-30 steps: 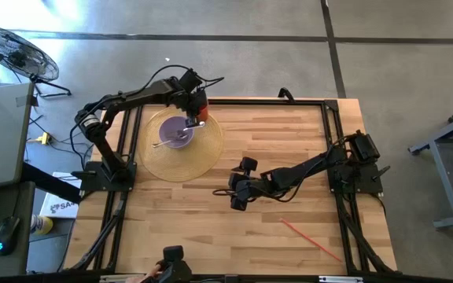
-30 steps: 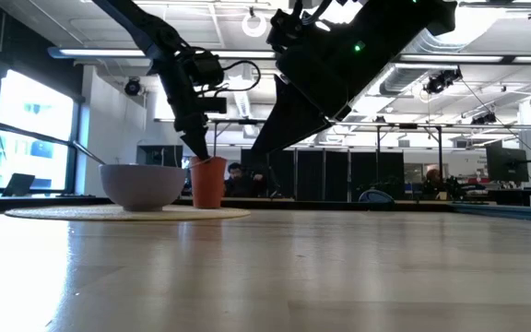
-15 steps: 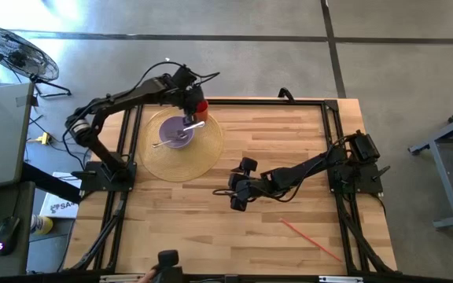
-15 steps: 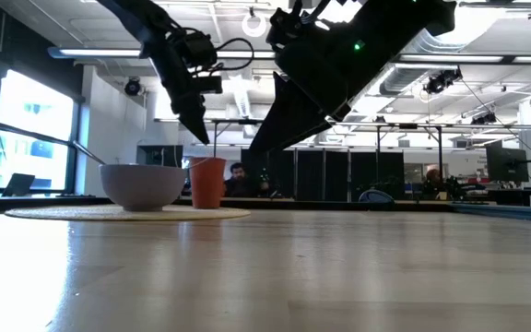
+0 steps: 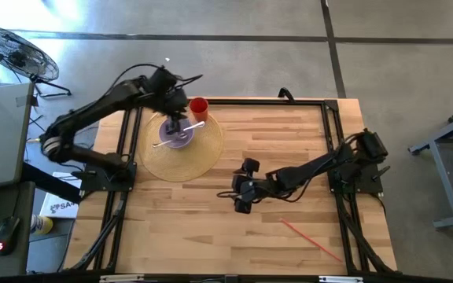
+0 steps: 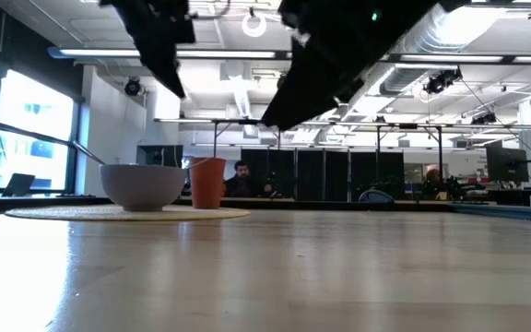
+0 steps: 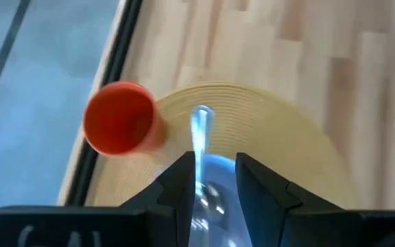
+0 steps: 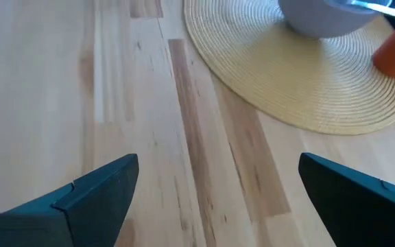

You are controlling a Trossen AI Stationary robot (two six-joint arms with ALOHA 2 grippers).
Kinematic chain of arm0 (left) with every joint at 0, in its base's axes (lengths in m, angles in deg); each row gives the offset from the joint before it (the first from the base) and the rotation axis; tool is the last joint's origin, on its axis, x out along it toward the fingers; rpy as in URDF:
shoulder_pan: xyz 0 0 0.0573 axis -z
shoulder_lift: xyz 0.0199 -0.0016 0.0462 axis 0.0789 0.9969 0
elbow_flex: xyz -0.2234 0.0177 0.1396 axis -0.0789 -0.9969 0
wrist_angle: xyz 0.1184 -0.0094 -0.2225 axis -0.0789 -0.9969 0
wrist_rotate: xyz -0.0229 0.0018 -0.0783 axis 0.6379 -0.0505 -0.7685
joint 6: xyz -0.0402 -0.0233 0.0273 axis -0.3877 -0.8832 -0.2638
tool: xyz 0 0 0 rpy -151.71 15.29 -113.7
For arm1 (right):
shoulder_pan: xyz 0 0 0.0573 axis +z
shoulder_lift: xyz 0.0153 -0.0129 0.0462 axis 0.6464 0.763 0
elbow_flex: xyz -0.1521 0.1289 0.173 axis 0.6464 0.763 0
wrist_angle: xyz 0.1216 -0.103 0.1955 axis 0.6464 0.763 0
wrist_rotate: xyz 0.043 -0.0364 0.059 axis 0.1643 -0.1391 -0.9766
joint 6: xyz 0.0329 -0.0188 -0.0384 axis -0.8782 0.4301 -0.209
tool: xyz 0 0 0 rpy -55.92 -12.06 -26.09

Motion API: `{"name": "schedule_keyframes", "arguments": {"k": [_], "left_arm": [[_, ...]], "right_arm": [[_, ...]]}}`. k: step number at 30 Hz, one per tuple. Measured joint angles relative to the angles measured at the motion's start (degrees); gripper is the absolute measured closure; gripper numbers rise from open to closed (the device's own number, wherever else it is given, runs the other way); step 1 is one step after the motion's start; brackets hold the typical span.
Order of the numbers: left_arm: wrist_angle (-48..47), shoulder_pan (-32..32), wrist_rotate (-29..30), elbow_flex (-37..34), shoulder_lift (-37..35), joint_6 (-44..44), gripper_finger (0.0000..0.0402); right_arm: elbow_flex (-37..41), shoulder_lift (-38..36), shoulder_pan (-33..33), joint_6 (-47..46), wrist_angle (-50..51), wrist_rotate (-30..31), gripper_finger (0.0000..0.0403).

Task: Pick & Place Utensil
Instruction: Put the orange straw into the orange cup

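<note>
On the far left part of the pale wooden counter (image 5: 289,149) lies a round woven straw placemat (image 5: 181,153), and on it sits a lavender ceramic bowl (image 5: 176,134) with a silvery metal spoon (image 5: 187,128) resting inside, its handle leaning out over the rim toward a small orange-red plastic cup (image 5: 199,106). The cup stands upright at the mat's back edge, just beside the bowl and not touching it. The left end effector (image 5: 173,119) hangs above the bowl, well clear of its rim in the low view; its dark fingers (image 7: 184,182) stand a narrow gap apart with nothing between them, the spoon's handle showing in that gap far below. The right end effector (image 5: 242,187) hovers over bare wood near the middle of the counter, off the mat's near-right side, its fingers (image 8: 91,189) spread wide and empty. A thin red stick (image 5: 311,238) lies alone on the counter toward the near right corner, well apart from everything else.
</note>
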Motion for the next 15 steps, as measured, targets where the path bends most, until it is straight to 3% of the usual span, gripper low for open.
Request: {"name": "schedule_keyframes", "arguments": {"k": [5, 11, 15], "left_arm": [[-4.6, 1.4, -4.0, 0.0, -8.0, -2.6, 0.0300], [-6.1, 1.3, -9.3, 0.0, -14.7, -5.7, 0.0300], [-6.1, 1.3, -9.0, 0.0, -17.4, -7.5, 0.0300]], "right_arm": [[-3.6, -3.6, 2.0, -4.2, 10.4, -4.3, 0.0006], [-13.5, -3.5, 5.5, -26.2, 42.0, -10.0, 0.0022], [-12.6, -3.5, 8.1, -39.8, 49.3, -19.7, 0.0053]]}}
